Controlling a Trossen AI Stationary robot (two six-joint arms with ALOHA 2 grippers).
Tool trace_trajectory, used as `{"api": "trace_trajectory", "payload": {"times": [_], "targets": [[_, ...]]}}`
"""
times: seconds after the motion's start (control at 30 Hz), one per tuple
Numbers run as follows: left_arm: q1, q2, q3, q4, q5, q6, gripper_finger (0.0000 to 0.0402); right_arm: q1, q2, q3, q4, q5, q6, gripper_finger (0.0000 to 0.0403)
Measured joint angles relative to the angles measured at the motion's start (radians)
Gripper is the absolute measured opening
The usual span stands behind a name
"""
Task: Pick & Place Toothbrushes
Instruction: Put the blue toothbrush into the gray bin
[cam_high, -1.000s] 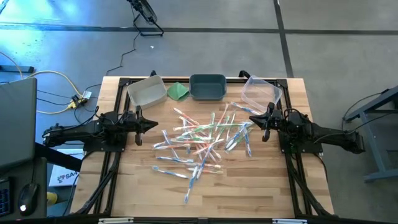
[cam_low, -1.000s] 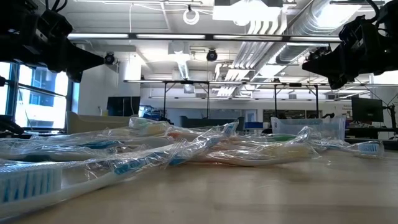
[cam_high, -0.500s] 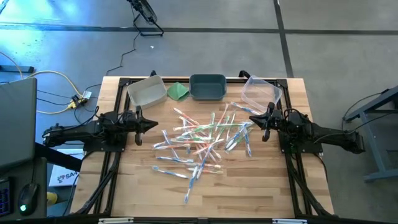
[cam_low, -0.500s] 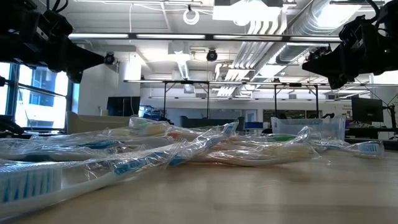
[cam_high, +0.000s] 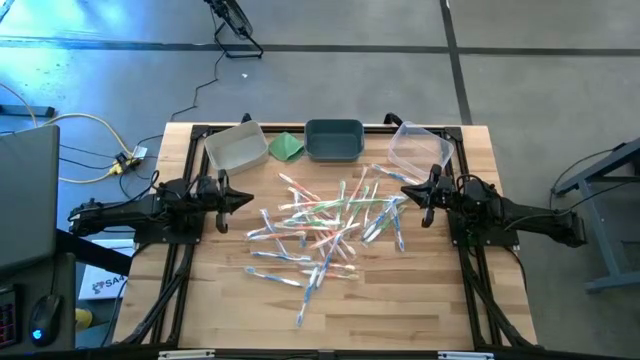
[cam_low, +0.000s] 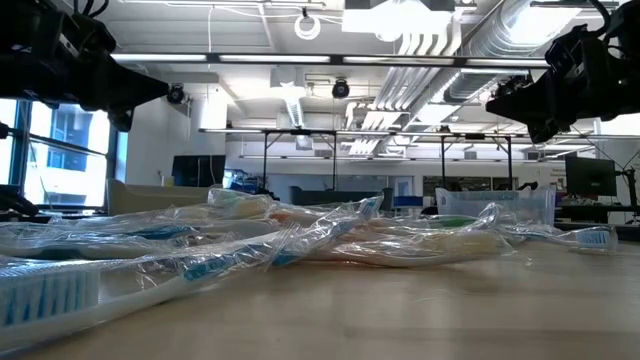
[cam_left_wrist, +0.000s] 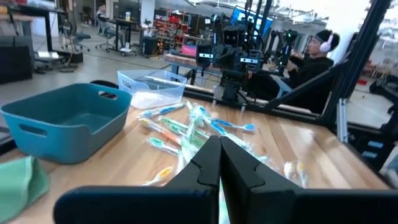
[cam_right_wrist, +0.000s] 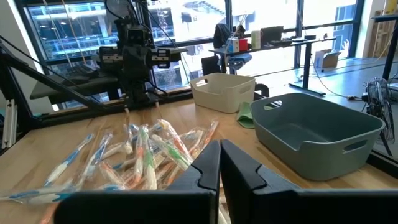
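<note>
Toothbrushes (cam_high: 325, 225) lie in a loose, crossing heap on the middle of the wooden tabletop (cam_high: 400, 300), many of them in clear wrappers, with blue, green and orange parts. At the top edge of the tabletop, in the high view, stand three bins in a row: a white bin (cam_high: 236, 146) at the left, a dark teal bin (cam_high: 334, 140) in the centre and a clear bin (cam_high: 418, 150) at the right. A folded green cloth (cam_high: 287, 147) lies between the white bin and the teal bin. The left gripper (cam_high: 247, 201) hovers at the left of the heap with its fingers clenched and holding nothing. The right gripper (cam_high: 404, 192) hovers at the right of the heap, just below the clear bin, fingers also clenched and empty.
</note>
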Motion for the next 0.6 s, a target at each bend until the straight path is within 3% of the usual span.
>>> {"api": "trace_trajectory", "payload": {"times": [0.6], "targets": [[0.000, 0.000, 0.002, -0.036, 0.000, -0.002, 0.0000, 0.000, 0.000, 0.000, 0.025, -0.050, 0.000, 0.0005]]}}
